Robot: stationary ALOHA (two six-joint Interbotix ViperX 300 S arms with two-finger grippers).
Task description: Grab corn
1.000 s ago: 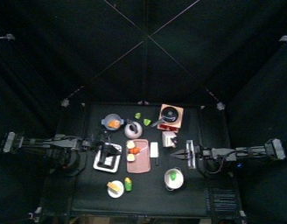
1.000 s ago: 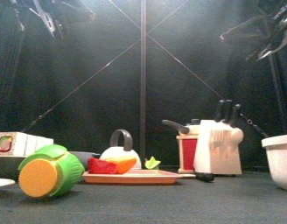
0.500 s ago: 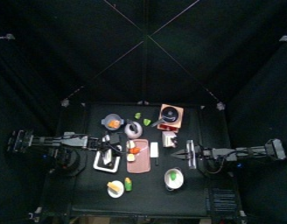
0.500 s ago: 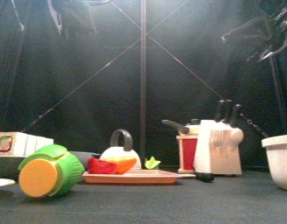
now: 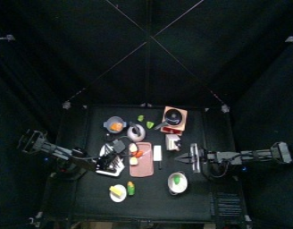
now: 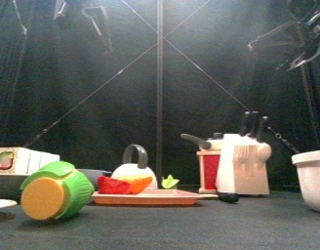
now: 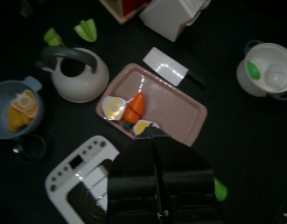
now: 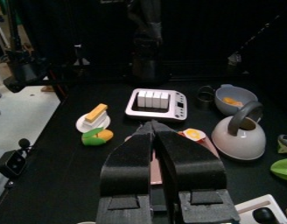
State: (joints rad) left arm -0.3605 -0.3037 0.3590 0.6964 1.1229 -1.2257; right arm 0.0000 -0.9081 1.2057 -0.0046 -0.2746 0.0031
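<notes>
1. A second ago the left arm (image 5: 54, 148) reached straight in from the side. Now it has swung round and comes in at a slant.
2. The left tool (image 5: 110, 162) has turned too. It now hangs over the things in the middle of the table (image 5: 209, 192), near the pink tray (image 5: 142, 159).
3. The left tool is clenched tight. There is nothing between its jaws.
4. The right arm (image 5: 245, 157) has not moved. It waits on its own side of the table.
5. The right tool (image 5: 185, 157) is clenched too, and it holds nothing.
6. The corn (image 5: 129, 188) has not moved either. It lies on the table near the front edge, in front of the tray.
7. The corn is just beside a round dish (image 5: 117, 192) with an orange piece on it. I cannot tell if they touch.
8. The corn lies flat. Seen from above, its long side runs from the back of the table to the front, so one end points at the front edge.
9. I cannot tell which end is the tip.
10. No tool touches the corn. The left tool is nearer to it than the right tool.
</notes>
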